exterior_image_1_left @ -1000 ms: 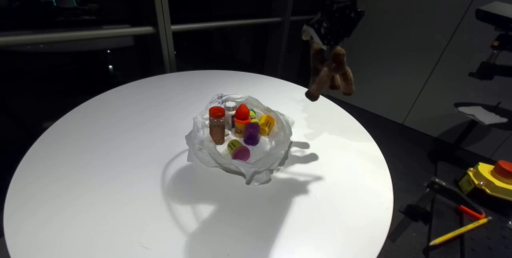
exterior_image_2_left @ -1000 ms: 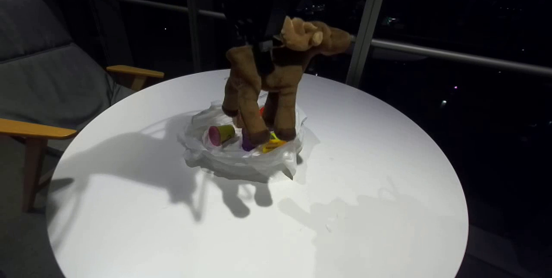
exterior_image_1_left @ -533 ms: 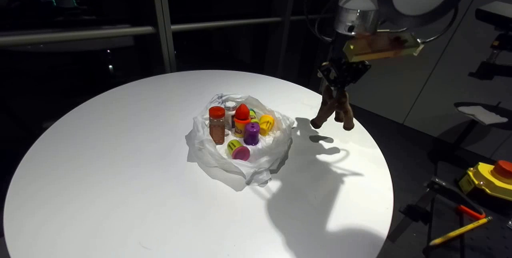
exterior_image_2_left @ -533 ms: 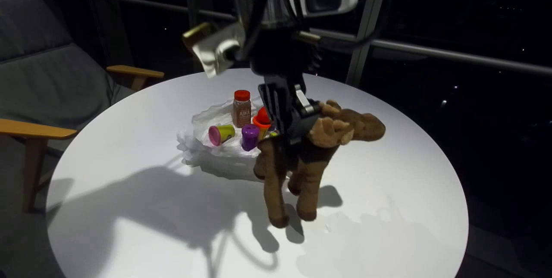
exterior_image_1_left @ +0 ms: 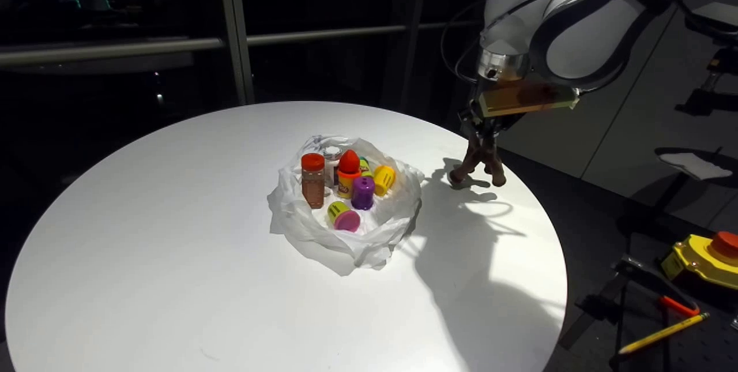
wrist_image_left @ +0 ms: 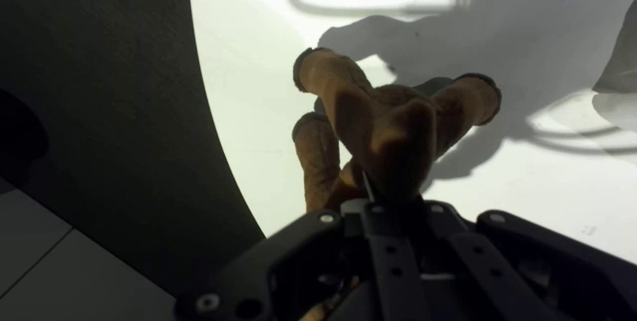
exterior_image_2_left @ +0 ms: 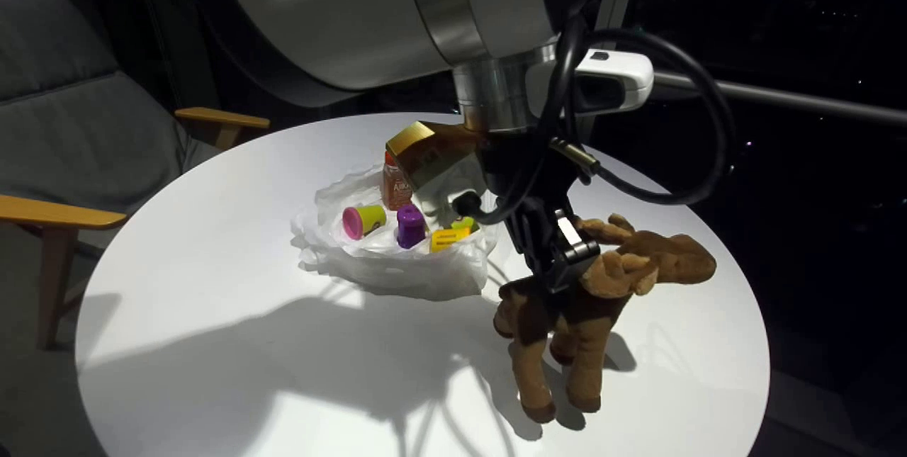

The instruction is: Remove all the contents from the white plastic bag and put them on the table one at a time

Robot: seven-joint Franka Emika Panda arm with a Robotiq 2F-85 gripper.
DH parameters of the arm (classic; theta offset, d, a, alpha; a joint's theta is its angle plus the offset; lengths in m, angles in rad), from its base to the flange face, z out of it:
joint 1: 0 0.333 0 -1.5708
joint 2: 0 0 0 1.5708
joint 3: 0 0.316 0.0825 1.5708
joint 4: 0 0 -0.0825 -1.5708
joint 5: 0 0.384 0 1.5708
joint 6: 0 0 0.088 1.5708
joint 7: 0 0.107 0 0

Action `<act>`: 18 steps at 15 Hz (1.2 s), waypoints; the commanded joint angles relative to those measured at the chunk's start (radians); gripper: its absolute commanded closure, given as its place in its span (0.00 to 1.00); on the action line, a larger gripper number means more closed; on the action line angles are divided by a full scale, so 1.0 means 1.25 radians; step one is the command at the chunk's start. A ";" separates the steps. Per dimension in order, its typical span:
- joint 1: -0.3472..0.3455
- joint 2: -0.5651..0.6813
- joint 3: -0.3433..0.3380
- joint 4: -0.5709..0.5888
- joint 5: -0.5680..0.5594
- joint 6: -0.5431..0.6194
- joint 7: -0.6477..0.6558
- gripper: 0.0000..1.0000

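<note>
Toy (exterior_image_2_left: pixel 599 309) in gripper (exterior_image_2_left: pixel 560 278) over tbl (exterior_image_2_left: pixel 230 248)

Brown toy figure (exterior_image_1_left: pixel 486 156), apparently in gripper (exterior_image_1_left: pixel 483 136)

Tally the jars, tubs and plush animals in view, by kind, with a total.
Jars: 2 (red-lidded jar, pale-topped jar)
Tubs: 5 (pink-lidded tub, purple tub, yellow tub, orange-lidded tub, partly hidden green tub)
Plush animals: 1 (brown plush animal, held by the gripper)
Total: 8
</note>
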 commanded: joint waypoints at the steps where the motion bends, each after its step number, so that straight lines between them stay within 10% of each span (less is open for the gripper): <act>1: 0.018 0.035 -0.017 0.036 0.022 0.029 0.031 0.98; 2: 0.012 0.038 -0.008 0.037 0.048 0.034 0.016 0.98; 3: 0.005 0.039 0.004 0.035 0.083 0.036 -0.011 0.67; 13: 0.070 -0.126 0.069 0.019 0.183 -0.080 -0.148 0.00; 18: 0.094 -0.130 0.208 0.076 0.342 -0.148 -0.332 0.00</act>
